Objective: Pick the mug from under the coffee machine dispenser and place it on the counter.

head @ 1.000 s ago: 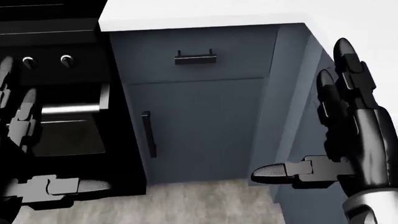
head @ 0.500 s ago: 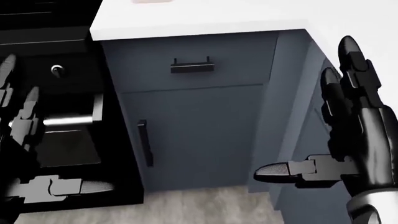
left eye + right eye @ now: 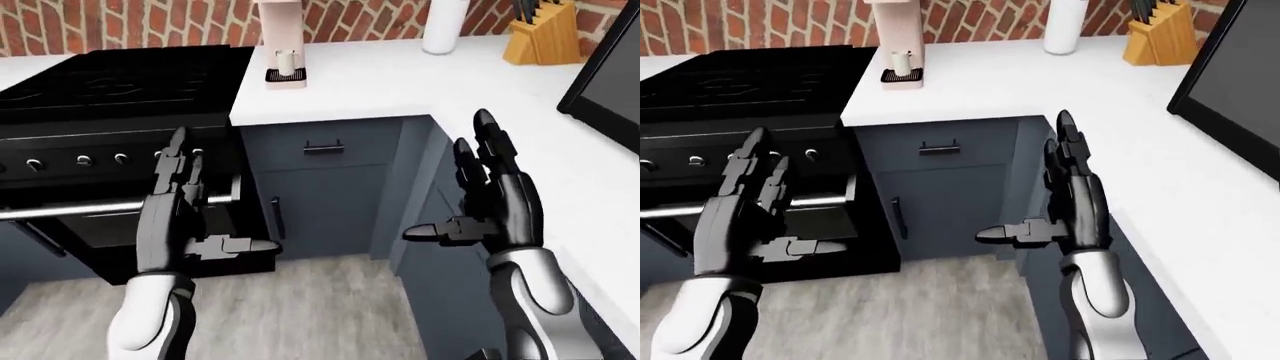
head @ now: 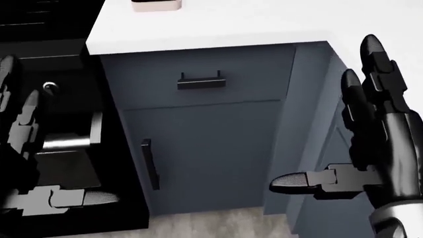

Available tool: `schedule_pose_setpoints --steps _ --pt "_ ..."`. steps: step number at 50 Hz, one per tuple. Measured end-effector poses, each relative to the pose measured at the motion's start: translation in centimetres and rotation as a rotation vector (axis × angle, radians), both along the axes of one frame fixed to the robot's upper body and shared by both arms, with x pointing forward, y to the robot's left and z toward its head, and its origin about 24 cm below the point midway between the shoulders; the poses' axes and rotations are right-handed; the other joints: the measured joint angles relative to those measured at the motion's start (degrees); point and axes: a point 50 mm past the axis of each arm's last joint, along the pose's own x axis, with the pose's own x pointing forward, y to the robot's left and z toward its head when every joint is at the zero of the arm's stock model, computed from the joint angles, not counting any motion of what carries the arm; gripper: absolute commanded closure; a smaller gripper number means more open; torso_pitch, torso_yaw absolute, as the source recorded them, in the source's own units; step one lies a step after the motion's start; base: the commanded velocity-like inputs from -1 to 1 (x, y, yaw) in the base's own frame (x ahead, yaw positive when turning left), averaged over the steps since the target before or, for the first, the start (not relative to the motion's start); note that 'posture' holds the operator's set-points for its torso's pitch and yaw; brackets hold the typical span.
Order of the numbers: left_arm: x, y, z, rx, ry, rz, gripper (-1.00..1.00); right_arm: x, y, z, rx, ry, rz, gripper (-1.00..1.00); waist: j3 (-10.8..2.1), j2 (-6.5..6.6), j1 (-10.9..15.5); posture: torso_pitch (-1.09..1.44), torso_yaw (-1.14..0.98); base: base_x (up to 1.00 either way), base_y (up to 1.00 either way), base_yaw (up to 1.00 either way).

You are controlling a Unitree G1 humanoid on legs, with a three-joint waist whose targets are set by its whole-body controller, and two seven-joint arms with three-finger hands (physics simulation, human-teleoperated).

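Mug [image 3: 286, 62] sits under dispenser; both hands' fingers [image 3: 492, 157] spread, empty.

We see the small white mug [image 3: 286, 61] standing upright on the drip tray of the pale coffee machine [image 3: 279, 37], on the white counter [image 3: 400, 79].

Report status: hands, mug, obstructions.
Left hand open, right hand open, both empty. Mug under coffee machine on counter, untouched. Nothing between hands and mug.
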Motion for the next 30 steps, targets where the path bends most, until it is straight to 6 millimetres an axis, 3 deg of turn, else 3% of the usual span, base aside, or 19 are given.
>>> schedule_pose_setpoints --steps 6,13,15,17,19,23,25,30 --pt "0.2 0.4 -0.7 0.0 0.046 0.028 -1.0 0.2 0.3 -0.6 0.009 0.039 0.025 -1.0 -0.05 -1.76 0.98 0.0 0.0 0.13 0.0 0.0" --pt "0.0 0.1 -0.1 0.001 0.005 0.014 -1.0 0.0 0.2 0.2 -0.001 -0.007 0.017 -1.0 -0.47 -7.08 1.06 0.0 0.0 0.13 0.0 0.0" --pt "0.1 -0.2 -0.5 -0.008 0.028 -0.006 -1.0 0.0 -0.1 -0.2 -0.001 0.011 -0.003 -1.0 0.18 -6.19 0.41 0.0 0.0 0.13 0.0 0.0" --pt "0.2 -0.3 -0.8 -0.01 0.049 -0.017 -1.0 0.1 -0.4 -0.7 0.002 0.039 -0.018 -1.0 0.17 -6.26 0.16 0.0 0.0 0.13 0.0 0.0" --pt "0.2 -0.2 -0.8 -0.009 0.046 -0.011 -1.0 0.1 -0.3 -0.7 0.001 0.041 -0.017 -1.0 0.15 -5.41 0.22 0.0 0.0 0.14 0.0 0.0" --pt "0.1 -0.1 -0.3 -0.003 0.014 -0.003 -1.0 0.0 -0.1 -0.2 -0.002 0.011 -0.004 -1.0 0.55 -2.52 0.09 0.0 0.0 0.13 0.0 0.0" --pt "0.0 -0.1 -0.1 -0.002 0.005 -0.005 -1.0 -0.1 -0.1 0.0 -0.003 0.002 -0.002 -1.0 0.08 -0.21 -0.05 0.0 0.0 0.12 0.0 0.0" --pt "0.1 0.5 -0.9 0.0 0.051 0.032 -1.0 0.2 0.5 -0.8 0.01 0.046 0.032 -1.0 -0.02 -1.07 1.25 0.0 0.0 0.13 0.0 0.0"
